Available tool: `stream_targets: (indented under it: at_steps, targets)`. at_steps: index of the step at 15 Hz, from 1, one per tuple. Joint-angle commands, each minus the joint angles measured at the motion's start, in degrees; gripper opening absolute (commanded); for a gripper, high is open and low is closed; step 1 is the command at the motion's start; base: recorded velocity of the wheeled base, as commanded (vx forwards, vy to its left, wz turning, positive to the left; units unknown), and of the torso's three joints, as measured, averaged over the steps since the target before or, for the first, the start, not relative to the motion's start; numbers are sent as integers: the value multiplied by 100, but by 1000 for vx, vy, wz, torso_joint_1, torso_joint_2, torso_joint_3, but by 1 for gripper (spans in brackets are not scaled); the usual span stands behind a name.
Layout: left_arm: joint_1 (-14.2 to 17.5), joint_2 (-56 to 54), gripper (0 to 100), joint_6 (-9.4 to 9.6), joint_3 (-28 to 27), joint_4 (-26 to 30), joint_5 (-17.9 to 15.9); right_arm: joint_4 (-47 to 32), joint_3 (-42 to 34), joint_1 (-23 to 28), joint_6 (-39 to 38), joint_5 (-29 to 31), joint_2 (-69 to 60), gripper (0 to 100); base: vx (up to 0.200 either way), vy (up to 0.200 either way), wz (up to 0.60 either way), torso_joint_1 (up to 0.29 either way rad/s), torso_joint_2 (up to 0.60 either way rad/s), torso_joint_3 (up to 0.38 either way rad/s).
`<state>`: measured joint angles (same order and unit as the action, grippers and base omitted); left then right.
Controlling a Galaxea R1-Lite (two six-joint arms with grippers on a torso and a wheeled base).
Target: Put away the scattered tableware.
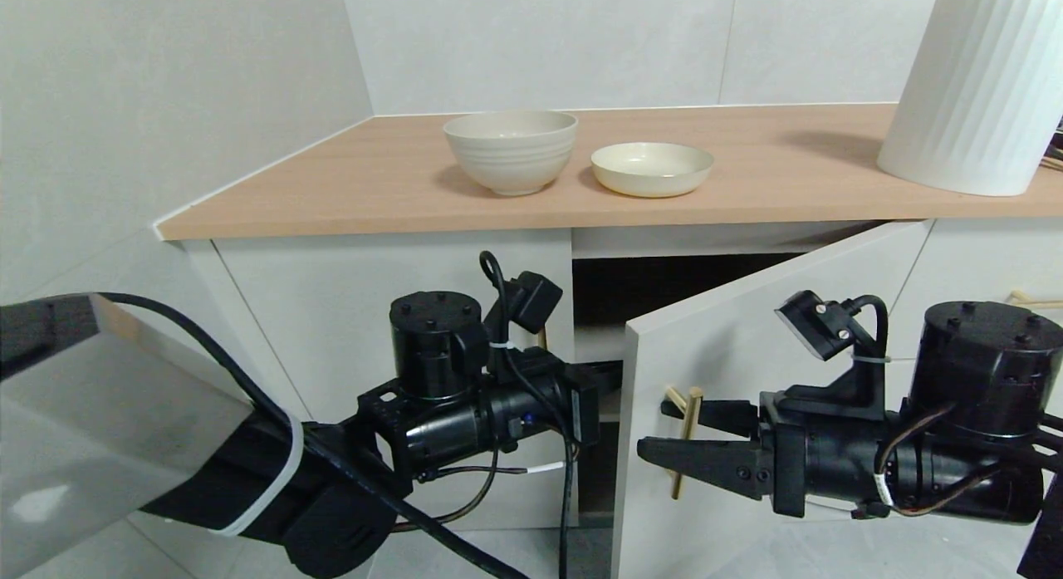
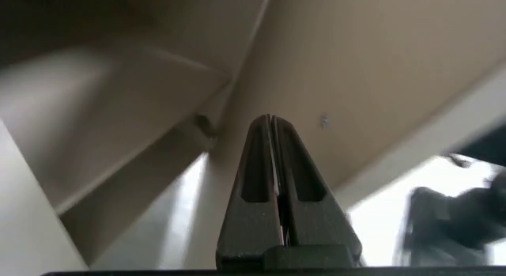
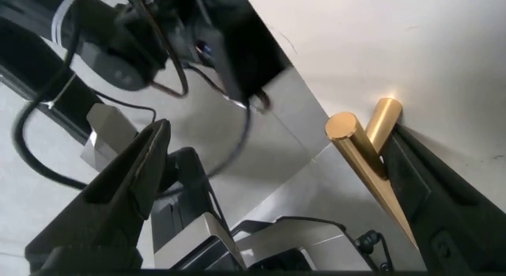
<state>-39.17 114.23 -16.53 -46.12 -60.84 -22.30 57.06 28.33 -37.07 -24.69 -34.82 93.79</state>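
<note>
Desk (image 1: pixel 332 188): one bowl (image 1: pixel 511 151), one dish (image 1: pixel 652 169), side by side. Cabinet door (image 1: pixel 747 313) ajar. Left end effector (image 2: pixel 273 189) pressed together in the opening. Right end effector (image 1: pixel 656 429) apart, handle (image 1: pixel 686 429) between its fingers.

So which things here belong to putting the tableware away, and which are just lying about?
Belongs to the job:
deep bowl
shallow dish
cabinet door, ajar
brass handle, between the fingers of the open right gripper
left gripper, shut, at the cabinet

Lying about:
white ribbed container, at the right end of the counter
</note>
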Motion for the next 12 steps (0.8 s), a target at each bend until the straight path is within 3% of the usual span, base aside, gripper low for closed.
stream_targets:
  at_steps: [1, 3, 6, 10, 12]
  targets:
    - [-73, 214, 0, 62, -161, 2, 85, -11, -82, 7, 139, 19, 16, 100, 0, 0, 0, 0, 0, 0]
    - [-117, 346, 0, 62, -231, -130, 182, -46, -179, 112, 887, 326, 130, 100, 0, 0, 0, 0, 0, 0]
    - [-161, 548, 0, 62, -222, -472, 191, -204, -249, 262, 913, 678, -142, 100, 0, 0, 0, 0, 0, 0]
    - [-223, 566, 0, 62, -328, -490, 191, -1470, -258, 657, 1124, 687, -1206, 100, 0, 0, 0, 0, 0, 0]
    - [-240, 522, 0, 53, -337, -499, 199, -2490, -214, 754, 1352, 775, -1900, 100, 0, 0, 0, 0, 0, 0]
